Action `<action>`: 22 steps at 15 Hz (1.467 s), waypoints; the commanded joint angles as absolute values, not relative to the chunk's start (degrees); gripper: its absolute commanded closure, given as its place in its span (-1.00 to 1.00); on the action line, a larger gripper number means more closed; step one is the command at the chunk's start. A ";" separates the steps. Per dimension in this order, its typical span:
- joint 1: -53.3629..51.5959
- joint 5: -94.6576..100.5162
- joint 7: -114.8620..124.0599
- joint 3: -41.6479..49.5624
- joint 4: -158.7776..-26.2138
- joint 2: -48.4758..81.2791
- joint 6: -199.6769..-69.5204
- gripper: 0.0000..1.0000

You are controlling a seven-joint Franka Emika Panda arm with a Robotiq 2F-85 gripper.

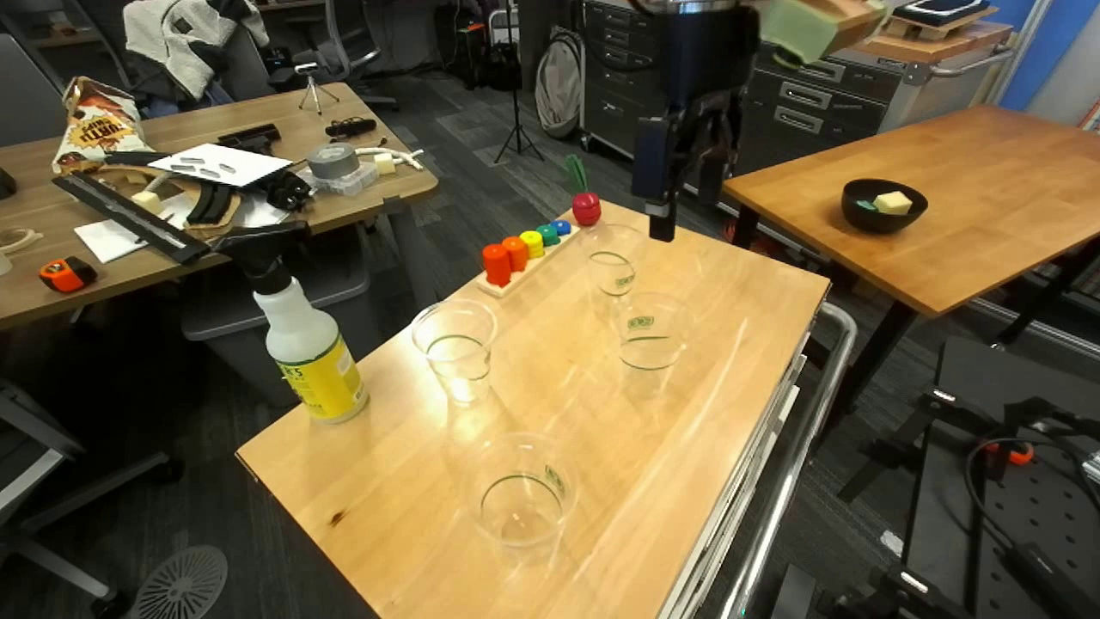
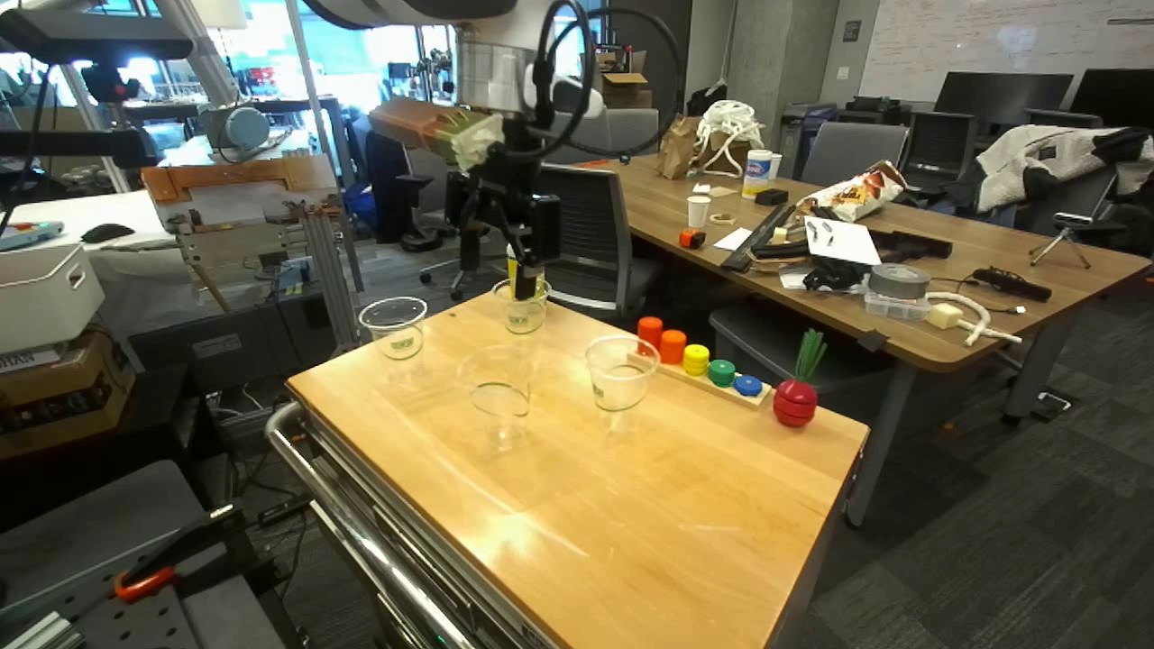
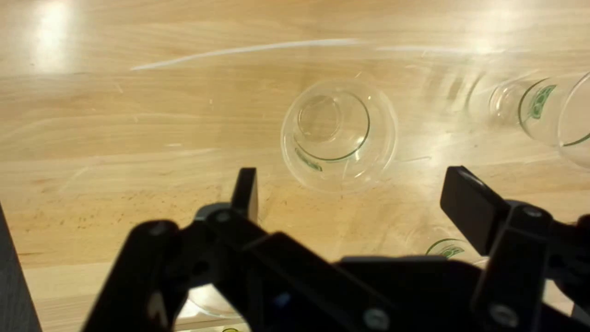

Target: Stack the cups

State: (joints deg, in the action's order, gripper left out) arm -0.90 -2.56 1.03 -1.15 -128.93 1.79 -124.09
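Observation:
Several clear plastic cups with a green line and logo stand upright, mouth up and apart from one another, on the wooden tabletop. An exterior view shows a cup near the front, a cup by the spray bottle, a cup in the middle and a cup near the red toy. My gripper is open high above the table, nothing between its fingers. Just beyond its fingertips lies a cup in the wrist view; another cup is at the right, and a cup is partly hidden behind the gripper.
A spray bottle with a yellow label stands at the table's edge. Beside that edge sit a row of coloured stacking blocks and a red radish-like toy. A metal rail runs along the opposite side.

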 commanded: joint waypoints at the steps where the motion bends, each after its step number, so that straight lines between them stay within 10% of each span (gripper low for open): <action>1: 0.02 -2.43 1.08 -0.11 -121.48 9.89 -126.11 -1.00; 22: 6.54 -7.58 1.11 3.00 -110.27 25.97 -127.53 -1.00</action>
